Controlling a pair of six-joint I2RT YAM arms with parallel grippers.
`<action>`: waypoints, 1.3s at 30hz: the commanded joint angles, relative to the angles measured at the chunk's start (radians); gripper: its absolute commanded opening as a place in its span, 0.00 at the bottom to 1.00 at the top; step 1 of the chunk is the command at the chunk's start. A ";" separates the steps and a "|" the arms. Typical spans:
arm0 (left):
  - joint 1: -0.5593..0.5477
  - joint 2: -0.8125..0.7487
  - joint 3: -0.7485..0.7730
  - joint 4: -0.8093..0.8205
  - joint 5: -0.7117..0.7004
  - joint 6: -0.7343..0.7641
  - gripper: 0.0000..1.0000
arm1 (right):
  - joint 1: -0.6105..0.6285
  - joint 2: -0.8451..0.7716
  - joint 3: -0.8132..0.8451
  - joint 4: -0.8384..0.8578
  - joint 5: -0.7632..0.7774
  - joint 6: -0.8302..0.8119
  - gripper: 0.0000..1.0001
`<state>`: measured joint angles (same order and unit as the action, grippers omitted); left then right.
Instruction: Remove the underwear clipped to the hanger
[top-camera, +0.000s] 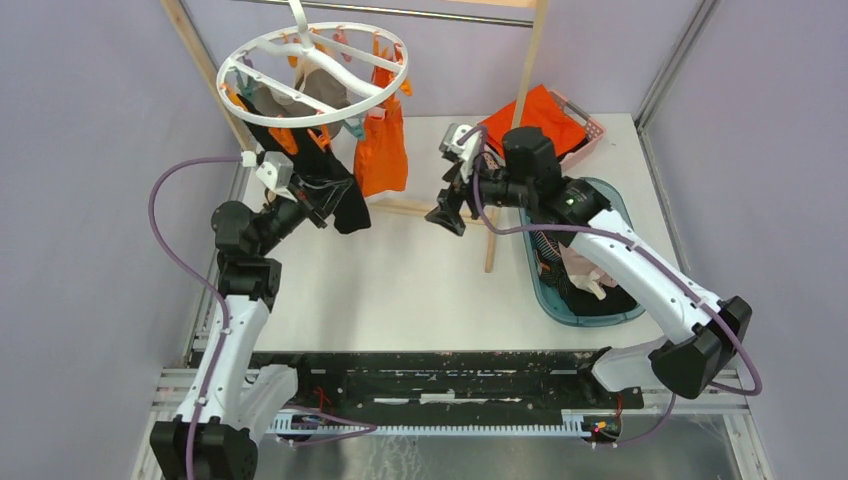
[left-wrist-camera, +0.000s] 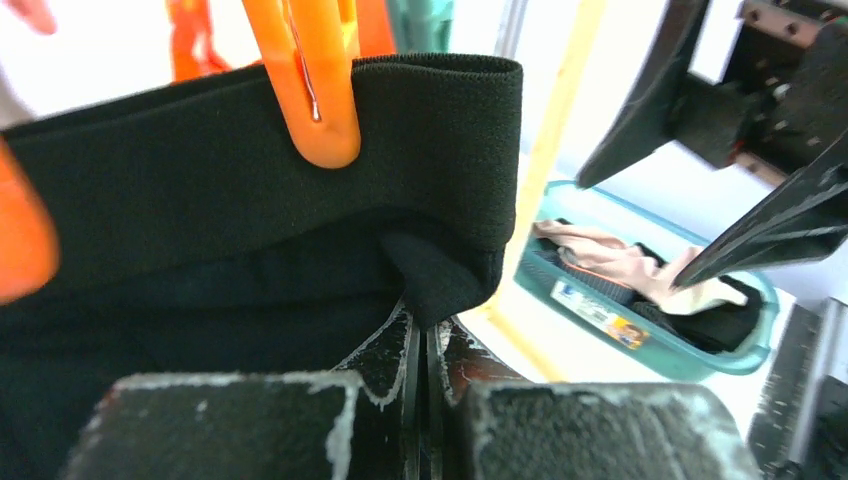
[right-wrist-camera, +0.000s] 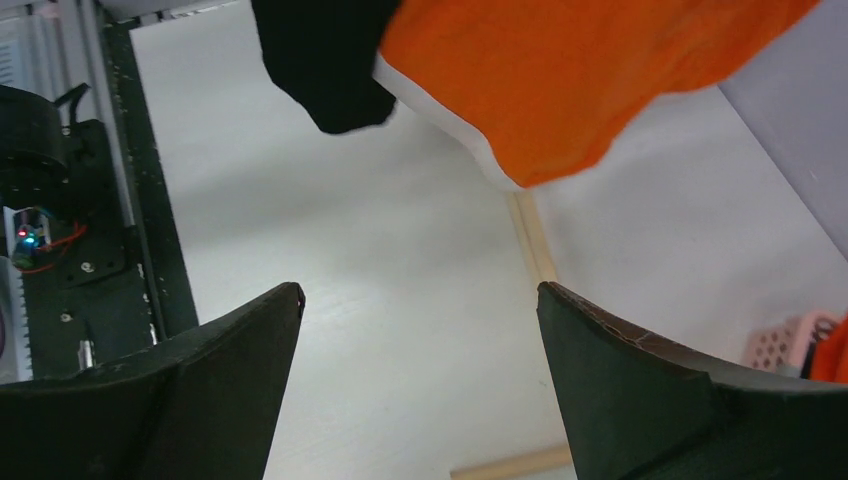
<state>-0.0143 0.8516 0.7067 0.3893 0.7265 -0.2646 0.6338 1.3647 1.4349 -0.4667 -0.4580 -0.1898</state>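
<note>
While left fingers (left-wrist-camera: 378, 368) pinch black underwear (left-wrist-camera: 200, 210), the tub (left-wrist-camera: 690, 362) holds garments (left-wrist-camera: 610, 262).

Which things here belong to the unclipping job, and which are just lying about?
Job: white ring hanger; black underwear, pinched by the shut left gripper; beige-grey underwear; orange underwear; open right gripper.
Lying about: wooden frame; teal tub holding clothes; pink basket; folded orange cloth.
</note>
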 joint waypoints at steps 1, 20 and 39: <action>-0.063 0.014 0.114 -0.069 0.055 -0.094 0.03 | 0.088 0.059 0.028 0.154 -0.024 0.062 0.96; -0.240 0.083 0.124 0.060 -0.059 -0.347 0.03 | 0.210 0.274 0.208 0.132 -0.077 0.136 0.56; -0.232 0.057 0.331 -0.245 -0.200 -0.132 0.67 | 0.147 0.244 0.052 0.237 -0.091 0.190 0.01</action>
<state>-0.2481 0.9173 0.9035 0.2295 0.5926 -0.4957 0.7753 1.6138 1.4723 -0.3038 -0.4961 -0.0551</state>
